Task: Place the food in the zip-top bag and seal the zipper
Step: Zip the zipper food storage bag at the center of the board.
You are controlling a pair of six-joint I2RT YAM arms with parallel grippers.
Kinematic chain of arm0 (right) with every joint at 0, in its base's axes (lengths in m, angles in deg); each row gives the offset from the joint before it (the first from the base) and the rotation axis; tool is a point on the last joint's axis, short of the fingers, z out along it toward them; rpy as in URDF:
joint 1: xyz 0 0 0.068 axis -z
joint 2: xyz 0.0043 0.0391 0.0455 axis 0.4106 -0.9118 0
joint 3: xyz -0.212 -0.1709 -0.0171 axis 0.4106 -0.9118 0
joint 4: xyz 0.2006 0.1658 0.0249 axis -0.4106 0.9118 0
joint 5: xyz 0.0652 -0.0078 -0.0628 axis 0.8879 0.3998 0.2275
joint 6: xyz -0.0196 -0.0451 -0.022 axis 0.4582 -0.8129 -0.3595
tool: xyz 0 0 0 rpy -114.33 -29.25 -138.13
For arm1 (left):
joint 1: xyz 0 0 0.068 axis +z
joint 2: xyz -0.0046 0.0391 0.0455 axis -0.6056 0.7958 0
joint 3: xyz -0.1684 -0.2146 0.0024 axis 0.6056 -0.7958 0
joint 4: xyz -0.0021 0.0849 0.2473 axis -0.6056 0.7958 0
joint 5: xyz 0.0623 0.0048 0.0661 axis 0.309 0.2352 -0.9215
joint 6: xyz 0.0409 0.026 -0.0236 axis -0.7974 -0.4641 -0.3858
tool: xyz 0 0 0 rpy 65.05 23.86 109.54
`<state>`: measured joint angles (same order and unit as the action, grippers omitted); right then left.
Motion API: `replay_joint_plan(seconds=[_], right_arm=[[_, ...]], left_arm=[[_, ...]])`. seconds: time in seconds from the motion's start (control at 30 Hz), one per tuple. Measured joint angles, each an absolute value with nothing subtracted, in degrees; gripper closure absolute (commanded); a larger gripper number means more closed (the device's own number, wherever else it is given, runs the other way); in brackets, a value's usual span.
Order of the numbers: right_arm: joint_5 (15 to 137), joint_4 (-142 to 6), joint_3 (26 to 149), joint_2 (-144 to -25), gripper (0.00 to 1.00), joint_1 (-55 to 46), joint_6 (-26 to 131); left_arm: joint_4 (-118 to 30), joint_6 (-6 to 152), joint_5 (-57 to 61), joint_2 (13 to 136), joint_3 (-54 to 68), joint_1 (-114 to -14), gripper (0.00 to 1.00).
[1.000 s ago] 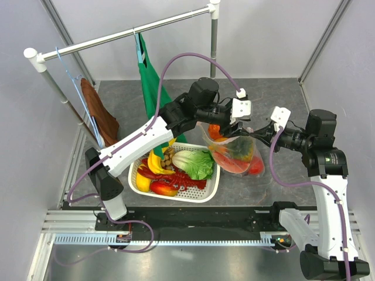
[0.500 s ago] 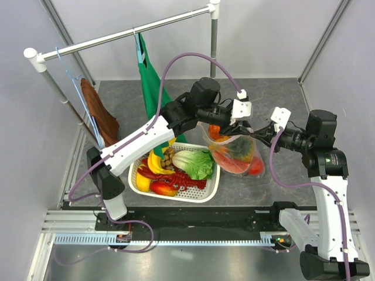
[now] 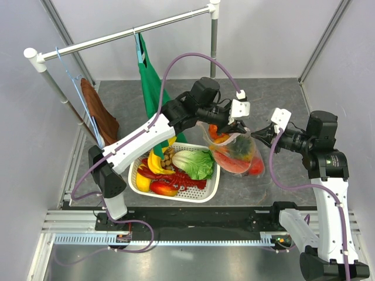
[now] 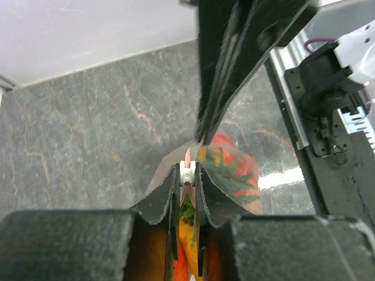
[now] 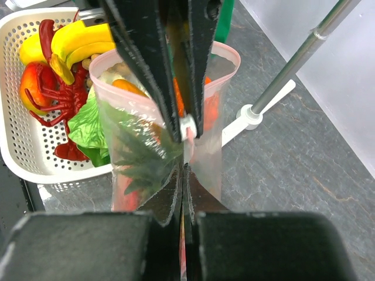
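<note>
The clear zip-top bag (image 3: pixel 235 153) hangs between both grippers, just right of the basket, holding red, orange and green food (image 3: pixel 234 149). My left gripper (image 3: pixel 237 126) is shut on the white slider (image 4: pixel 187 173) of the pink zipper (image 5: pixel 225 55), near the bag's right end. My right gripper (image 3: pixel 255 135) is shut on the bag's edge (image 5: pixel 183 170) right below the slider. In the right wrist view the mouth behind the slider stands open in a loop. The left gripper (image 4: pixel 187 170) and right gripper (image 5: pixel 183 171) nearly touch.
A white perforated basket (image 3: pixel 214 186) left of the bag holds bananas (image 3: pixel 155 164), lettuce (image 3: pixel 196 163) and a red lobster (image 3: pixel 183 180). A green cloth (image 3: pixel 151 88) and a brown cloth (image 3: pixel 99 114) hang from the white rail (image 3: pixel 123 34). The rail's post (image 3: pixel 214 41) stands behind the bag.
The left gripper has come down slightly and closed on the slider. The right gripper keeps its hold on the bag's edge; the bag barely moved.
</note>
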<state>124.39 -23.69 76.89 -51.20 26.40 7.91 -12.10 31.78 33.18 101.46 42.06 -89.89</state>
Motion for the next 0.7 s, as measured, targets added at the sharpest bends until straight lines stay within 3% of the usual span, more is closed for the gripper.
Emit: replay_joint_plan(seconds=[0.13,0.17,0.27,0.37,0.53,0.7], right_arm=[[124.2,-23.6,76.9,-50.8,0.98,26.4,7.5],[124.2,-23.5,76.9,-50.8,0.72,26.4,7.3],[124.3,-22.2,77.0,-50.8,0.29,26.4,6.0],[124.7,-20.3,77.6,-51.5,0.15,26.4,4.3],[125.3,-17.3,80.8,-54.6,0.12,26.4,2.1],[125.5,-17.0,81.3,-57.5,0.26,26.4,1.4]], left_arm=[[-11.7,30.7,33.1,101.1,40.6,-88.7,0.92],[-11.6,30.5,33.1,101.0,40.3,-88.5,0.93],[-11.0,30.1,34.1,100.9,39.9,-88.2,0.96],[-11.0,30.1,35.5,100.8,39.9,-88.2,0.98],[-10.8,30.2,37.2,100.8,40.9,-88.3,0.98],[-10.7,30.6,37.6,100.8,43.0,-88.4,0.98]])
